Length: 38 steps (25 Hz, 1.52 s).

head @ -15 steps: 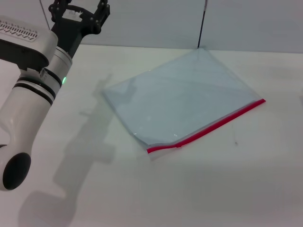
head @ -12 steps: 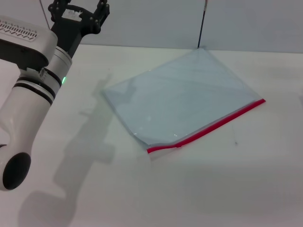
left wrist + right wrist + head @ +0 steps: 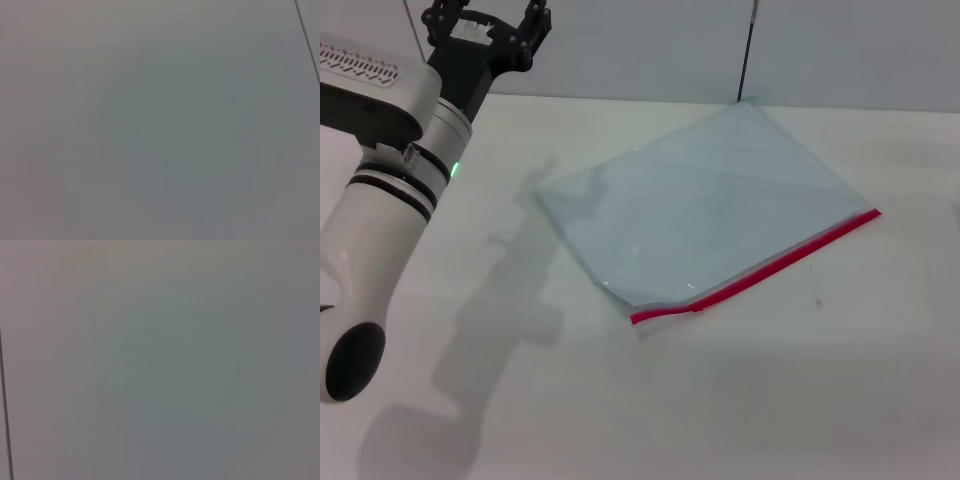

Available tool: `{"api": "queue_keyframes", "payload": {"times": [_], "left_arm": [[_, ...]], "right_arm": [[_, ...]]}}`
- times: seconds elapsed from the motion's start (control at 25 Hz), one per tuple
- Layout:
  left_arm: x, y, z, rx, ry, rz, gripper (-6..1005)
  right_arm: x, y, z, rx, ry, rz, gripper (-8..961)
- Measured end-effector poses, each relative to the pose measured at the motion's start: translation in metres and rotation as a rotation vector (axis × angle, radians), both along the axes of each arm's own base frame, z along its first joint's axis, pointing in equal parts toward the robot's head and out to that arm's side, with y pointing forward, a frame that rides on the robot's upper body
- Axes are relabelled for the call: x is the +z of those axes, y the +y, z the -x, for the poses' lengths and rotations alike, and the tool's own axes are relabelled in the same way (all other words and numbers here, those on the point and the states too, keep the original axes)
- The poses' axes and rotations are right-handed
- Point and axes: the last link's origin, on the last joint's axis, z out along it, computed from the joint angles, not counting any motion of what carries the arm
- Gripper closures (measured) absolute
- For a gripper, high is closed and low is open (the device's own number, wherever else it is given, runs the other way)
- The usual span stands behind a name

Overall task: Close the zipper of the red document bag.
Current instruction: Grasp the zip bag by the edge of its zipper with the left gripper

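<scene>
The large flat pouch of translucent pale blue-grey plastic, the red document bag (image 3: 705,205), is lying flat on the white table (image 3: 800,400), turned at an angle so that one corner is pointing toward the far wall. It is sitting in the middle to right part of the table in the head view. Along its near edge the thin bright red zipper strip (image 3: 760,268) is running from the right corner down to the near-left corner. A tiny slider (image 3: 698,306) is sitting on this strip, close to the near-left end. At that end the strip is bending a little and the plastic below it is looking slightly lifted.

The left gripper (image 3: 488,22), a black claw on a white and grey arm, is hanging high at the far left, above the back edge of the table and well apart from the bag. Its fingers (image 3: 534,18) are standing wide apart and are holding nothing. Its shadow is falling on the table and on the left corner of the bag.

The right gripper is not appearing in any view. Both wrist views are showing only a plain grey surface with a thin dark line near one edge.
</scene>
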Motion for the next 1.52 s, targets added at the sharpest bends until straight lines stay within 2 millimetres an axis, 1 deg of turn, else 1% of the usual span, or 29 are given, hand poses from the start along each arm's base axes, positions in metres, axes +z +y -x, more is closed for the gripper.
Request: {"api": "queue_keyframes", "payload": {"times": [0.44,0.92,1.04,1.24,1.4,1.52], "left_arm": [[-0.004,0.002,-0.003,0.006,-0.005,0.023,259],[-0.011,0.009,-0.024,0.029,0.003,0.152,260],[-0.013,0.008,-0.03,0.041,0.024,0.204,260],[-0.017,0.002,-0.052,0.045,0.132,0.291,260],[-0.019,-0.001,-0.068,0.084,0.22,0.401,260],[-0.02,-0.004,-0.076,0.12,0.275,0.491,260]], "right_arm": [[-0.002,0.002,-0.002,-0.024,-0.003,0.022,274],[-0.002,0.002,-0.003,-0.029,0.0,0.019,274],[-0.002,0.002,-0.003,-0.029,0.0,0.019,274],[-0.002,0.002,-0.004,-0.03,0.0,0.019,274],[-0.002,0.003,-0.003,-0.029,0.0,0.019,274],[-0.002,0.003,-0.002,-0.029,0.0,0.021,274]]}}
